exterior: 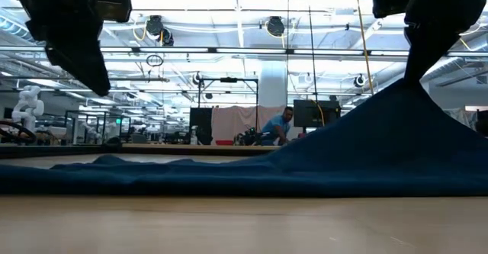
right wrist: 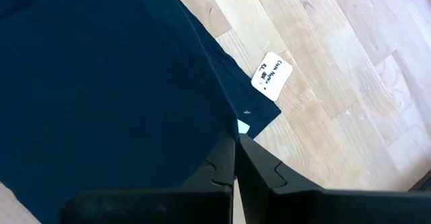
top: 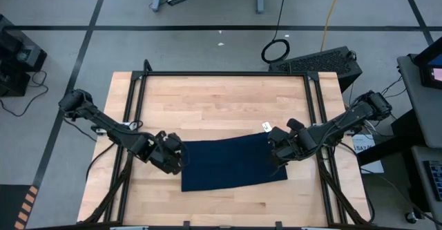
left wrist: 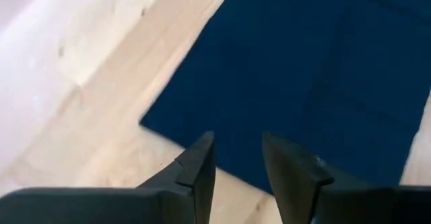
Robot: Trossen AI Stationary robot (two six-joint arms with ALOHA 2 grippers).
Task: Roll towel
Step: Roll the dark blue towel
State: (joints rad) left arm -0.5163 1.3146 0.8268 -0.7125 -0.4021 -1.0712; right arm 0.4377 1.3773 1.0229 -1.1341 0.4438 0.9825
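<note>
On the pale wooden tabletop (top: 221, 106) lies the dark navy rectangular cloth towel (top: 231, 162), its right edge pinched and lifted by the right gripper (right wrist: 236, 146), while the left gripper (left wrist: 237, 158) hovers partly spread and empty above the left edge.

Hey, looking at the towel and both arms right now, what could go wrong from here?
1. The right pincer is shut on the dark navy blue cloth towel, lifting one edge; the thin fabric might slip out.
2. The left pincer is open and holds nothing above the towel's other end, so a pull from the right may drag the cloth across the wooden table.
3. The white tag could get caught in the roll.
</note>
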